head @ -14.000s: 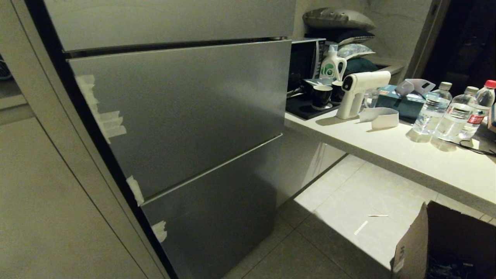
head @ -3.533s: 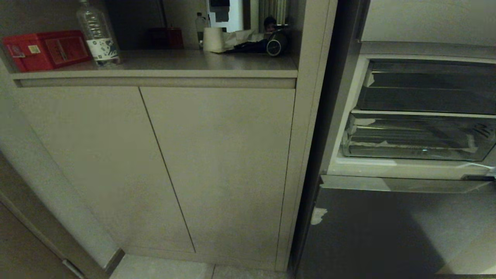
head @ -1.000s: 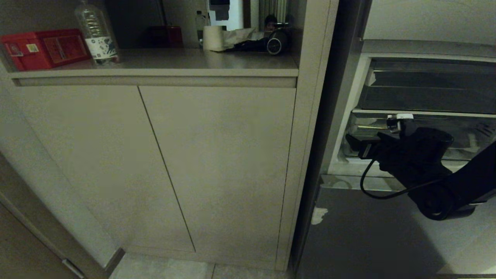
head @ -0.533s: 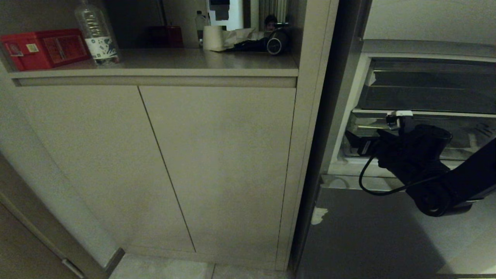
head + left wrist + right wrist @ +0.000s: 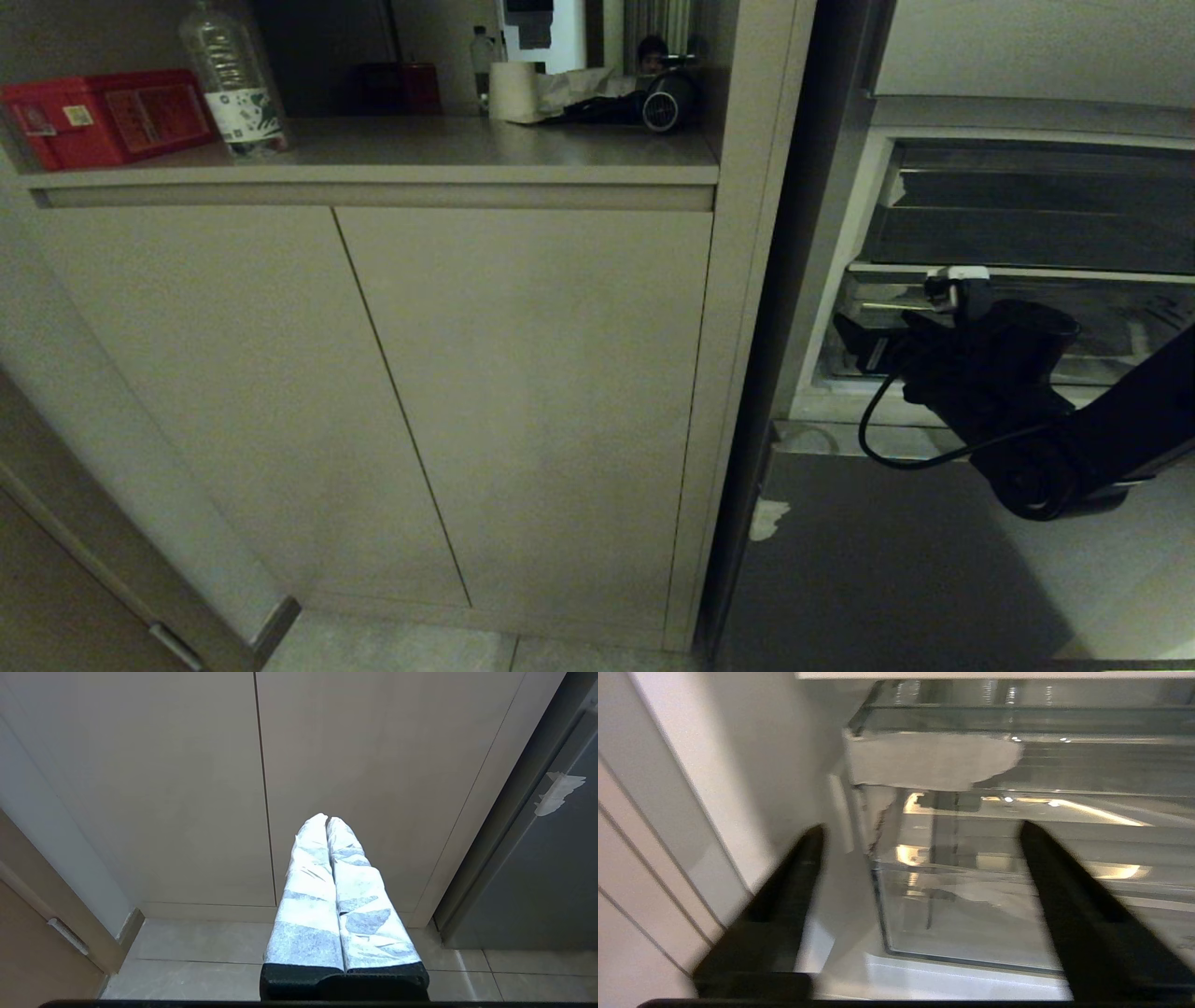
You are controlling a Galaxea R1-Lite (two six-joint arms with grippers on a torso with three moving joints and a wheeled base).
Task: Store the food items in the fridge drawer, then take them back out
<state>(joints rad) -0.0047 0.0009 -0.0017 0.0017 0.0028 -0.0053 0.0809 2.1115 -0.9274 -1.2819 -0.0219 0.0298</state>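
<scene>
Since three and a half seconds ago, the right end effector (image 5: pixel 864 347) has entered the head view and now hangs at the left front corner of the fridge drawer (image 5: pixel 971 891), a clear bin in the open fridge. Its two black fingers (image 5: pixel 784 891) stand apart with nothing between them, one on each side of the drawer's corner, not touching it. No food item is visible. The left end effector (image 5: pixel 327 823), wrapped in pale tape, is pressed together, pointing at the beige cabinet doors (image 5: pixel 373 392).
</scene>
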